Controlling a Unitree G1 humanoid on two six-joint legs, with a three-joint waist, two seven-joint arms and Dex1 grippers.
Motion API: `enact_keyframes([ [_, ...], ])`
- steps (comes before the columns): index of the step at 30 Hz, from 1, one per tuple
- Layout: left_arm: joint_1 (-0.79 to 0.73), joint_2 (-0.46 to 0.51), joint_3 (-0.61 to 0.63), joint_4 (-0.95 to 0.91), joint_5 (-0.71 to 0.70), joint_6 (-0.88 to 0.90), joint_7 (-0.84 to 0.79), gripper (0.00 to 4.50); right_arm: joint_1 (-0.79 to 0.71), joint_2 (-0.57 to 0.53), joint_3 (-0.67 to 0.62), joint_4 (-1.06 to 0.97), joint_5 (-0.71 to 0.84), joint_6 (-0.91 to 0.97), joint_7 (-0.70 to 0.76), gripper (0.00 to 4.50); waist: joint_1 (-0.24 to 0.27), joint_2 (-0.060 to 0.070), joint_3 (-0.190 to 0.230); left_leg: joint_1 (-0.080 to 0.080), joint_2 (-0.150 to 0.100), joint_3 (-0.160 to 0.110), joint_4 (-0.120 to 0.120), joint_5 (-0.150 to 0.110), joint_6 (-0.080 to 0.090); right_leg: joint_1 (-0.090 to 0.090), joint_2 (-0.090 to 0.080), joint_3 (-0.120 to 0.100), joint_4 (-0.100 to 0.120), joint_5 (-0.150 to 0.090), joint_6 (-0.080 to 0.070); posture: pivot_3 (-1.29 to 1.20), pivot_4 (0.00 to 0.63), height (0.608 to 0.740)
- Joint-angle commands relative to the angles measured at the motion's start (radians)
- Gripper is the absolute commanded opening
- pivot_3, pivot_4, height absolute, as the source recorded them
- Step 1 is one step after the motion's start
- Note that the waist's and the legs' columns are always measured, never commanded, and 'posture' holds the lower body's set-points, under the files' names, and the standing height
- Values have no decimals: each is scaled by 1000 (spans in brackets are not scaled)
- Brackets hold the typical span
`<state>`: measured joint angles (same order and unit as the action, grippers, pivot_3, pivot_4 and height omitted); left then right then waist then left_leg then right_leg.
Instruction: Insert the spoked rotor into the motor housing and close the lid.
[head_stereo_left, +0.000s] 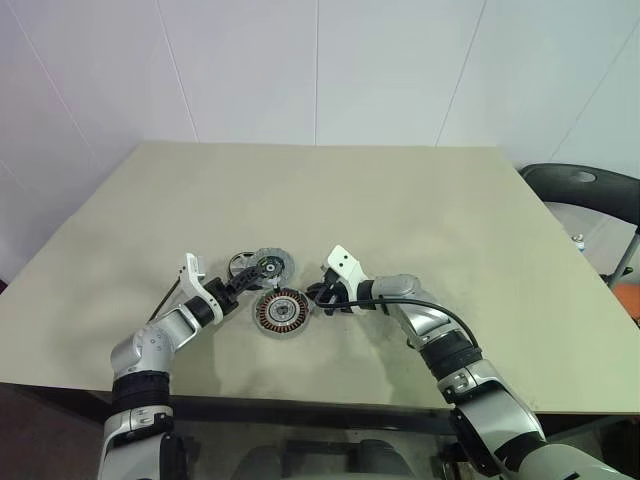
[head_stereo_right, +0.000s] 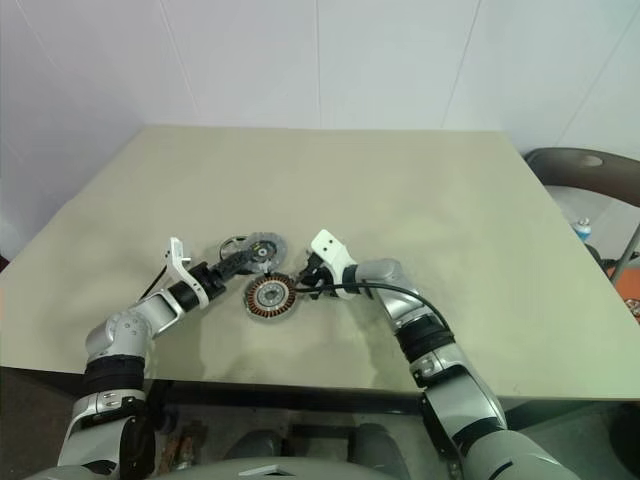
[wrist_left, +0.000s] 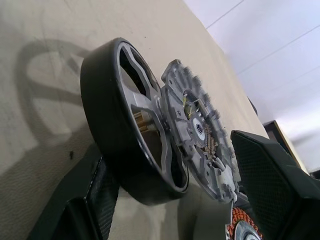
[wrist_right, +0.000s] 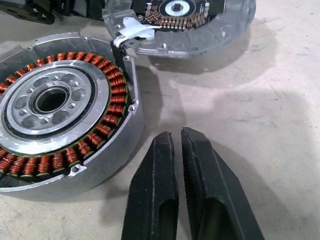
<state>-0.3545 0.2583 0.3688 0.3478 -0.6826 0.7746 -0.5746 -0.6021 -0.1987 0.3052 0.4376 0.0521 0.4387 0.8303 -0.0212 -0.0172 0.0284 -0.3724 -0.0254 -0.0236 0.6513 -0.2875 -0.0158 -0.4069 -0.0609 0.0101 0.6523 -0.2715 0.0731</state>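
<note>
- The rotor (wrist_left: 131, 125), a spoked wheel with a dark outer band, lies roughly flat on the table (head_stereo_left: 420, 200), just behind the housing (head_stereo_left: 283, 311).
- The lid (wrist_left: 200, 131) lies partly over the rotor, also roughly flat.
- The left gripper (wrist_left: 170, 200) has its fingers spread wide, one on each side of the rotor and lid; contact cannot be told.
- The housing lies flat with its copper windings facing up.
- The right gripper (wrist_right: 175, 150) rests just beside the housing's rim, its fingers pressed together on nothing.
- A chair (head_stereo_left: 590, 195) stands past the table's right corner.
</note>
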Motion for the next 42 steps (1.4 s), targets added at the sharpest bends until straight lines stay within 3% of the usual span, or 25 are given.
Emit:
enact_keyframes([
  [1,-11,24,27,27,18,-38,33,3602,-9,2,-6,-22,1,-10,0,327,0,0,0,0,0,0,0,0,0,0,0,0,0,0,0,0,0,740],
  [14,-55,56,1,162,96,-171,87,3602,-8,5,-11,-19,-4,-14,-16,327,-4,0,-1,3,0,0,0,1,-1,2,1,0,2,0,0,0,0,740],
  [19,-54,62,-10,166,85,-150,52,2379,-7,4,-14,-20,-4,-15,-23,327,-12,1,-1,5,0,-1,0,1,-1,3,2,1,3,0,0,0,0,740],
  [23,-55,62,-7,168,84,-149,44,2379,-7,3,-15,-19,-3,-15,-25,327,-20,1,-2,7,0,-1,0,1,-1,5,2,1,3,0,0,0,0,740],
  [27,-55,65,4,161,70,-132,38,1682,-3,3,-13,-19,-3,-15,-23,327,-20,0,-2,7,0,-1,-1,1,-1,5,2,1,3,0,0,0,0,740],
  [42,-56,72,17,135,59,-113,53,1682,-14,10,-7,-2,-7,-25,-18,327,-22,0,-2,8,0,-1,-1,1,-1,6,2,1,2,0,0,0,0,740],
])
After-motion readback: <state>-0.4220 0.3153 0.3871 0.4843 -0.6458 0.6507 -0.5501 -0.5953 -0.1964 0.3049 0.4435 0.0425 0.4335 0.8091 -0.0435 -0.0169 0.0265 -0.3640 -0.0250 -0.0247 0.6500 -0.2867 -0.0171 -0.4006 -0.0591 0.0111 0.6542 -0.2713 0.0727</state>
